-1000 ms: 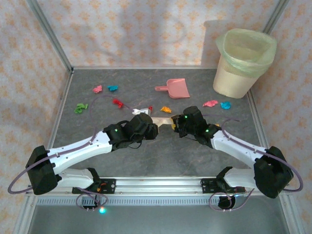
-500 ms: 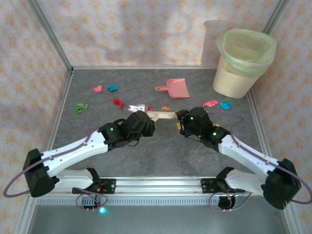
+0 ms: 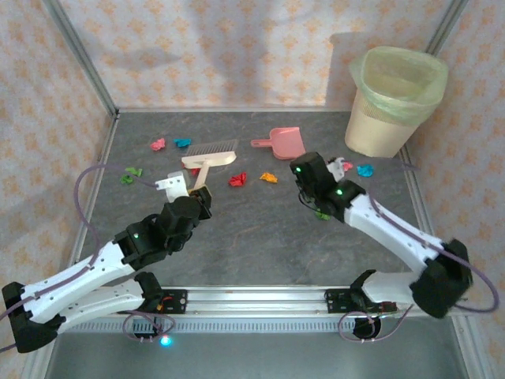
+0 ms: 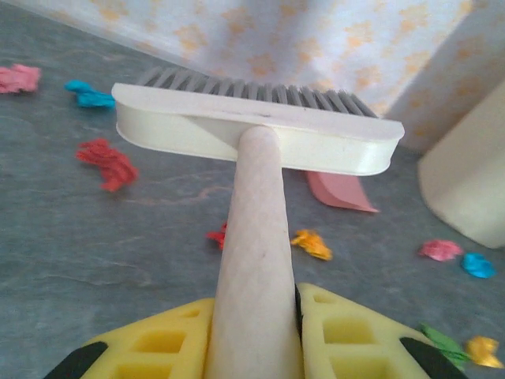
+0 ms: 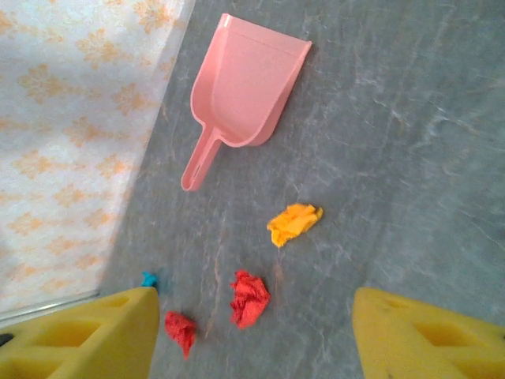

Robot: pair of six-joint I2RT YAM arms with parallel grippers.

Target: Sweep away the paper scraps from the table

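My left gripper (image 3: pixel 194 202) (image 4: pixel 256 316) is shut on the handle of a cream brush (image 3: pixel 209 155) (image 4: pixel 256 130), whose bristles point toward the back wall. Paper scraps lie on the grey table (image 3: pixel 260 237): pink (image 3: pixel 158 144) and blue (image 3: pixel 183 143) at the back left, green (image 3: pixel 130 172), red (image 3: pixel 237 180) (image 5: pixel 249 298), orange (image 3: pixel 269 178) (image 5: pixel 293 223), and pink (image 3: pixel 343 166) with blue (image 3: pixel 364 170) at the right. My right gripper (image 3: pixel 304 170) (image 5: pixel 252 339) hangs open to the right of the red and orange scraps, holding nothing.
A pink dustpan (image 3: pixel 284 142) (image 5: pixel 248 87) lies flat behind the right gripper. A cream bin (image 3: pixel 394 99) with a green liner stands in the back right corner. Aluminium rails and floral walls bound the table.
The brush, earlier lying sideways between both grippers, now points to the back in the left gripper, which drew back left. The right gripper has let go and moved back toward the dustpan.
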